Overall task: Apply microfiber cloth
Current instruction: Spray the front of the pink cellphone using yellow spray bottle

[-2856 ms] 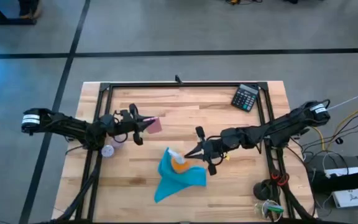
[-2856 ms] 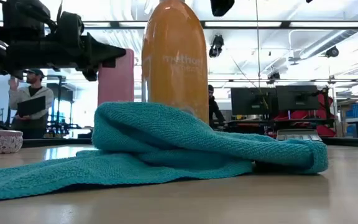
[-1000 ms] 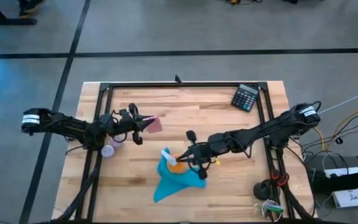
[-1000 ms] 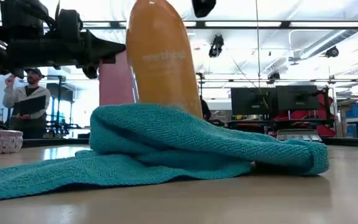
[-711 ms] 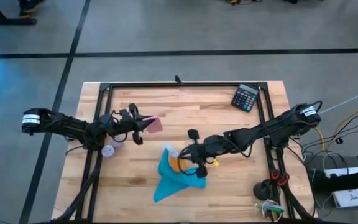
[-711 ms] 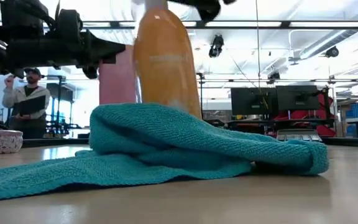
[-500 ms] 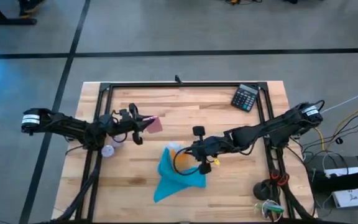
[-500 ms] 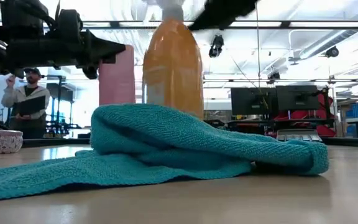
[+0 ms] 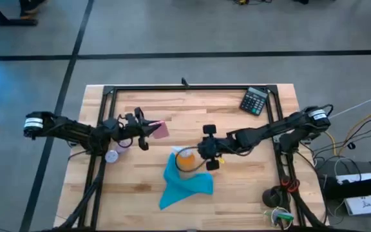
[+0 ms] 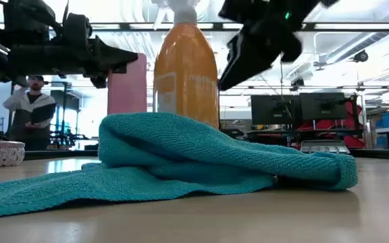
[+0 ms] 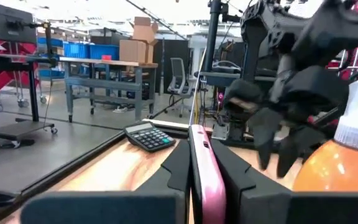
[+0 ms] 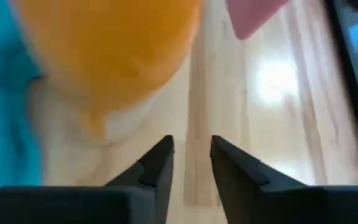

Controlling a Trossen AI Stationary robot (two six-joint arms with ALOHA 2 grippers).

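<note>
On the pale wooden tabletop (image 9: 237, 187) the crumpled turquoise microfiber cloth (image 10: 181, 158) lies nearest, bunched against the upright orange spray bottle (image 10: 186, 71). Just beside the bottle hangs the right gripper (image 9: 206, 154), fingers a narrow gap apart around nothing; a moment ago it sat higher over the cloth. Farther left, the left gripper (image 9: 152, 129) pinches a flat pink slab (image 11: 204, 174). The left wrist view alone shows workbenches (image 11: 98, 74) behind the dark calculator (image 9: 255, 100).

cloth (image 9: 182, 182) | turquoise, crumpled heap | on table, touching bottle base
</note>
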